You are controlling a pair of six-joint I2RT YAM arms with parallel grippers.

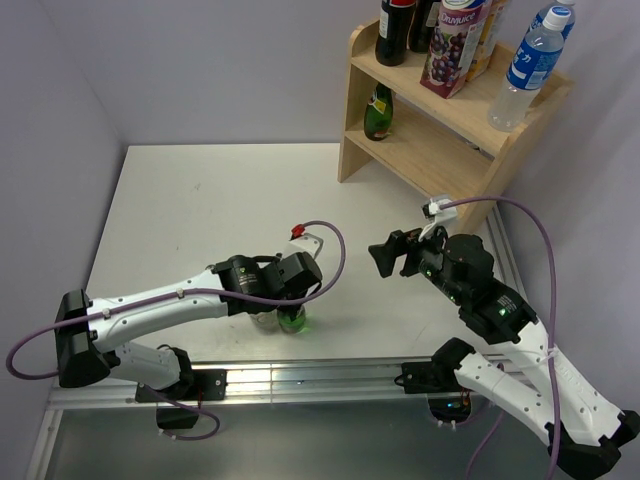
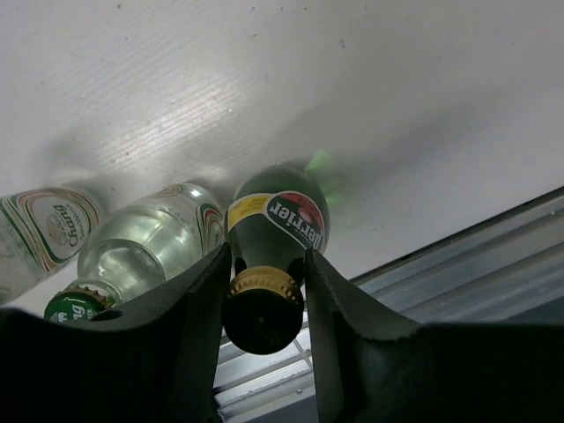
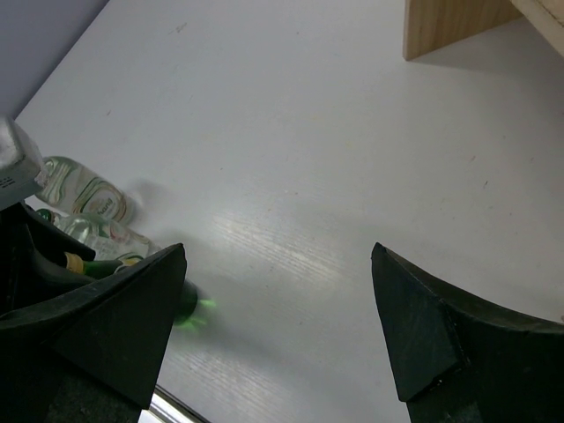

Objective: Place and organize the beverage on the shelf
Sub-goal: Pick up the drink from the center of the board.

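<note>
Green bottle [image 2: 278,216] pinched at its neck by your left gripper [image 2: 264,264], near the table's [image 1: 200,210] front edge.
Two clear bottles [image 2: 145,247] sit just beside it. Your right gripper [image 3: 278,256] is spread wide. The shelf [image 1: 440,150] holds another green bottle [image 1: 378,112] below; two dark bottles [image 1: 395,35], two cartons [image 1: 452,50] and two water bottles [image 1: 525,70] on top.

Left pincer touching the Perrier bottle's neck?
Touching. Left wrist view: the left pincer has both fingers flush against the green Perrier bottle at its neck, no gap either side.

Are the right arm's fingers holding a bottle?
No, the right fingers stand wide apart with only bare table between them.
</note>
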